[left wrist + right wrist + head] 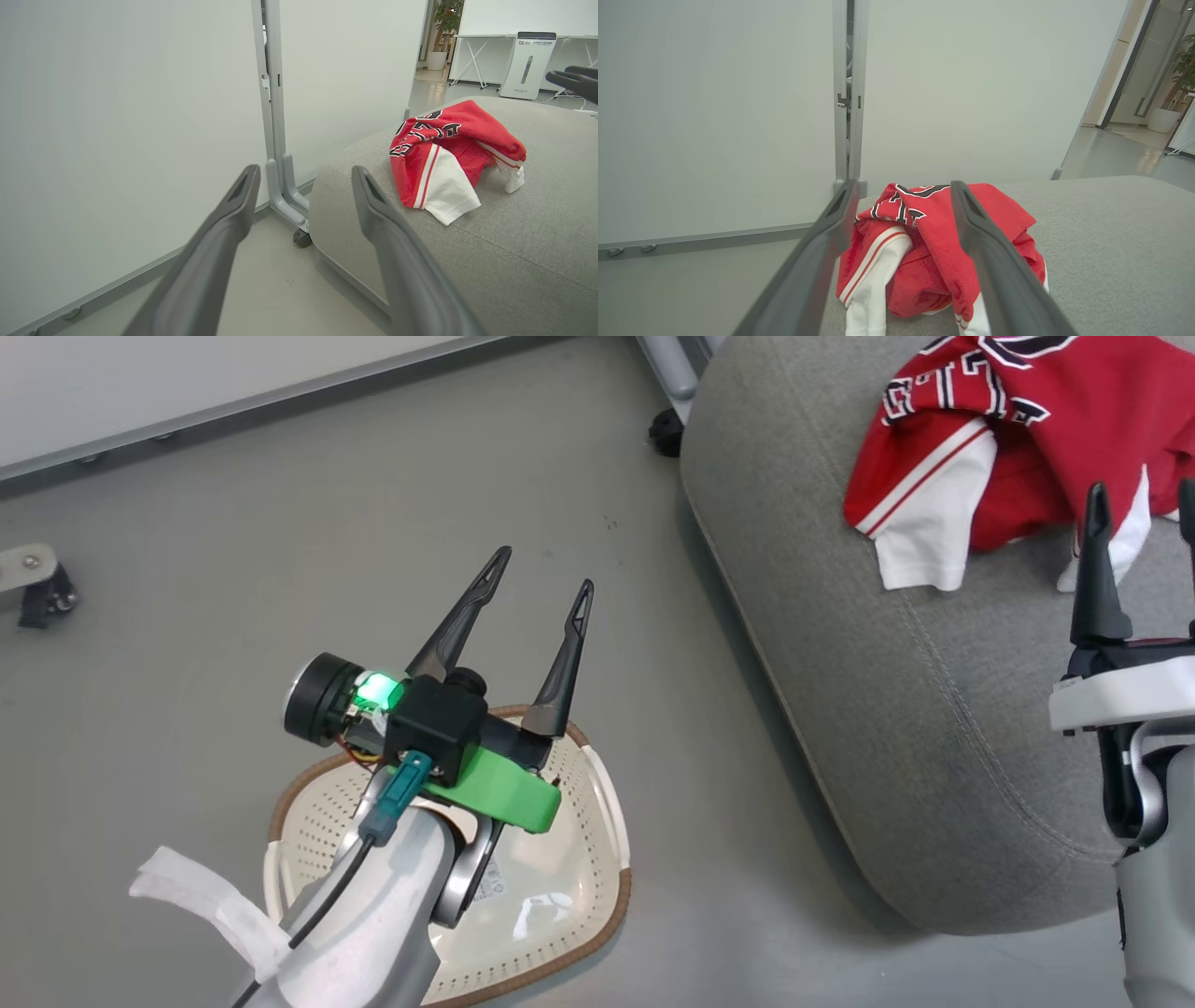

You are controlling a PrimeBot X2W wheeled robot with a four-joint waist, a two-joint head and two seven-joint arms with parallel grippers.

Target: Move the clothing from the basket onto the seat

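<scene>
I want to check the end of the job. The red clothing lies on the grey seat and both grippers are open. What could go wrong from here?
1. The clothing lies near the rounded edge of the seat, white sleeve toward that edge; a nudge may slide it off.
2. The right gripper has its fingers close by the pile; pulling back, one may snag fabric.
3. The left gripper hangs over the basket; lowering it may knock the basket.

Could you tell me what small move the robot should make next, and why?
Probably draw the right gripper back from the clothing: it lies bunched on the seat, the jaws are open and hold nothing, and the visible part of the basket looks empty.
</scene>
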